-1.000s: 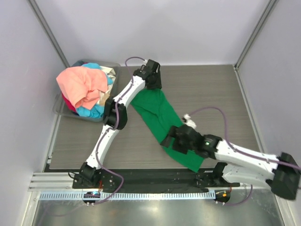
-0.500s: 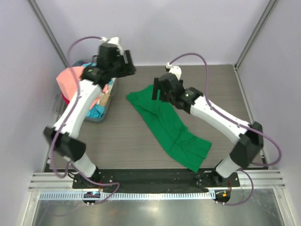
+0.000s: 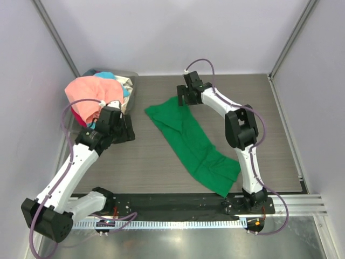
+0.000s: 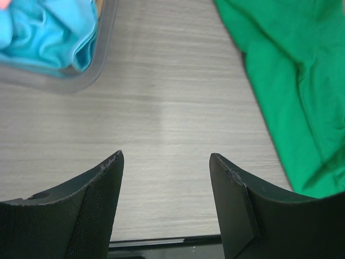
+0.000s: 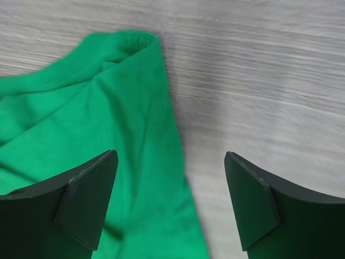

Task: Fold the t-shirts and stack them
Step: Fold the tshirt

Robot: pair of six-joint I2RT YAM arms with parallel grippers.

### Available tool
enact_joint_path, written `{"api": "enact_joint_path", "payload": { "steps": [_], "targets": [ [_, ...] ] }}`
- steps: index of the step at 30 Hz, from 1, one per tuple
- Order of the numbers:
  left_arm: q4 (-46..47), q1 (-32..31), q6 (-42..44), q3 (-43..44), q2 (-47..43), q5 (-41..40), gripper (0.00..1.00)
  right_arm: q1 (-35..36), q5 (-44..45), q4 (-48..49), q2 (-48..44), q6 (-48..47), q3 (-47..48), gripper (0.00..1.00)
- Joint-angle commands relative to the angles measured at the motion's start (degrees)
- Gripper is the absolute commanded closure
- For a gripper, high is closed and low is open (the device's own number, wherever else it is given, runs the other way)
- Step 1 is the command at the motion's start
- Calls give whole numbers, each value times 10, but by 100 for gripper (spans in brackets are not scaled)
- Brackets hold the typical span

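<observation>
A bright green t-shirt (image 3: pixel 191 143) lies crumpled in a diagonal strip across the table, from far left to near right. My right gripper (image 3: pixel 182 99) is open and empty over its far end, and the right wrist view shows the jaws (image 5: pixel 170 154) straddling the shirt's edge (image 5: pixel 108 124). My left gripper (image 3: pixel 128 129) is open and empty, raised over bare table beside the bin. In the left wrist view (image 4: pixel 164 156) the green shirt (image 4: pixel 291 81) lies to its right. A salmon-pink t-shirt (image 3: pixel 89 97) tops the pile in the bin, with a light blue t-shirt (image 4: pixel 48 32) and a cream one (image 3: pixel 125 82) under it.
The grey translucent plastic bin (image 3: pixel 121 72) stands at the far left of the table; its near corner (image 4: pixel 102 51) shows in the left wrist view. Walls close in the table on three sides. The black rail (image 3: pixel 172 202) runs along the near edge.
The left arm swung up and across to above the table in front of the bin. The right arm reached further back to the green shirt's far end. The shirt has not moved.
</observation>
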Motion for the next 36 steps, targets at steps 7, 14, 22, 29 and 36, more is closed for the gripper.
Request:
{"api": "enact_joint_path", "payload": {
  "steps": [7, 14, 22, 29, 36],
  "targets": [
    [18, 0, -15, -82, -133, -17, 32, 2, -102, 4, 88, -27, 75, 30],
    [17, 0, -9, -82, -112, -33, 31, 3, -128, 16, 154, 0, 145, 99],
    [21, -1, -6, -81, -98, -33, 32, -112, 84, 1, 224, 241, 270, 99],
    [27, -2, 0, -80, -74, -21, 33, -168, 129, -7, 170, 321, 172, 99],
    [39, -11, 1, -79, -31, 31, 33, -167, 38, 32, 175, 262, 170, 50]
  ]
}}
